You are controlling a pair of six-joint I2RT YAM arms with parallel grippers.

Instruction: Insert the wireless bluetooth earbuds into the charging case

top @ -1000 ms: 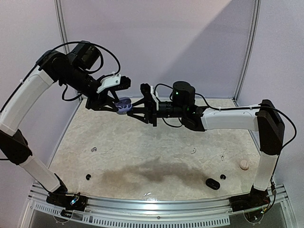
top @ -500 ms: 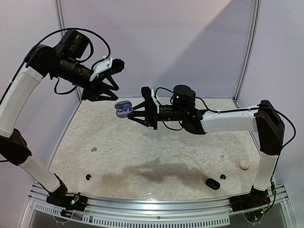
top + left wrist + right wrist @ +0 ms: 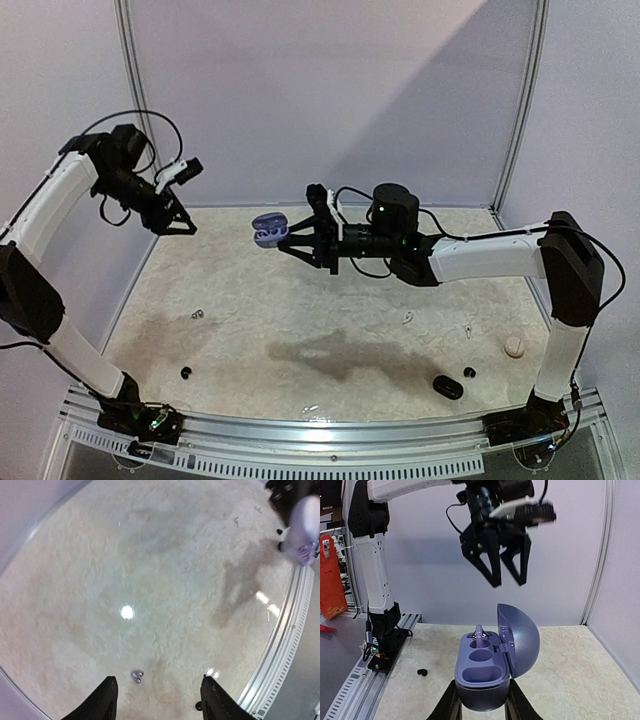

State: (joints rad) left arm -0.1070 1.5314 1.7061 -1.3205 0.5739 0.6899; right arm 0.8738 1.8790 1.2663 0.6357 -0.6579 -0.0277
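My right gripper [image 3: 283, 237] is shut on a purple charging case [image 3: 267, 229] and holds it in the air over the back of the table. In the right wrist view the case [image 3: 485, 672] is upright between the fingers with its lid open. One purple earbud [image 3: 480, 636] sits in the far socket, and the near sockets are empty. My left gripper [image 3: 186, 202] is open and empty, high at the far left, apart from the case. It also shows in the right wrist view [image 3: 507, 577]. A greyish pair of earbuds [image 3: 137, 676] lies on the table below it, also seen from above [image 3: 197, 314].
A black bud [image 3: 186, 373] lies near the front left. A black case [image 3: 447, 386] and a black bud [image 3: 469, 373] lie at the front right, with a beige case [image 3: 514, 346] beyond. White buds [image 3: 407, 319] [image 3: 468, 328] lie right of centre. Walls close the back and sides.
My left gripper has pulled away from the purple case, down and to the left toward the wall, and is open and empty. My right gripper still holds the case, at about the same height.
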